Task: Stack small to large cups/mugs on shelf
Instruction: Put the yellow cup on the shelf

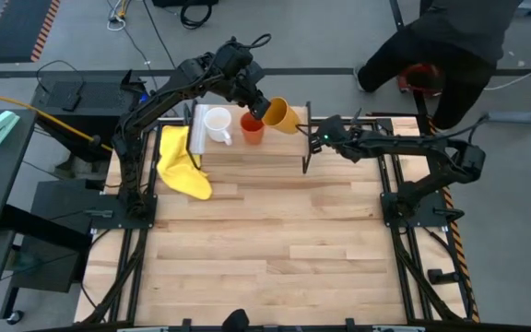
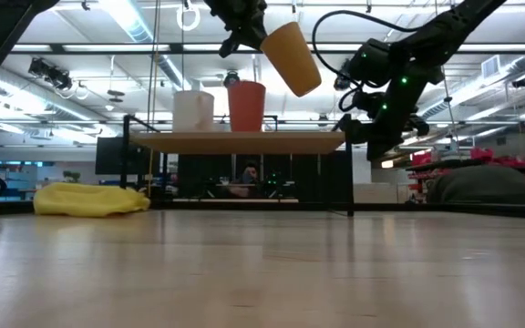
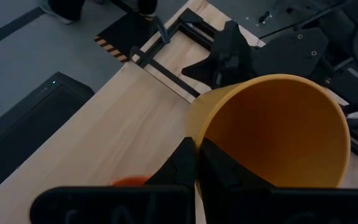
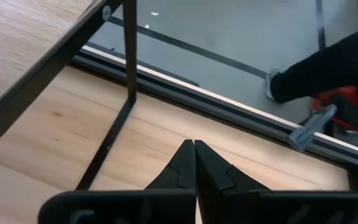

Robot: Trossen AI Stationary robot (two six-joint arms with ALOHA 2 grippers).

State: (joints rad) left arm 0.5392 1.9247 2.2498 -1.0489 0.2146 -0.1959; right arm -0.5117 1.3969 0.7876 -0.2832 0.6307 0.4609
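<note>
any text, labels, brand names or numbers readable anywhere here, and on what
None can be read.
The white handled mug, orange-red cup and tilted yellow-orange cup held by the left gripper show plain sides.
The light-wood shelf board and crumpled yellow cloth carry no print.
Screens in the room behind are too small to read.

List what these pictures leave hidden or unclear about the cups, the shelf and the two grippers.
- Orange-red cup: left wrist view shows only a sliver behind the left gripper.
- White mug: handle unseen in low view.
- Yellow cup: base hidden in left wrist view.
- Shelf: right wrist view cuts it off.
</note>
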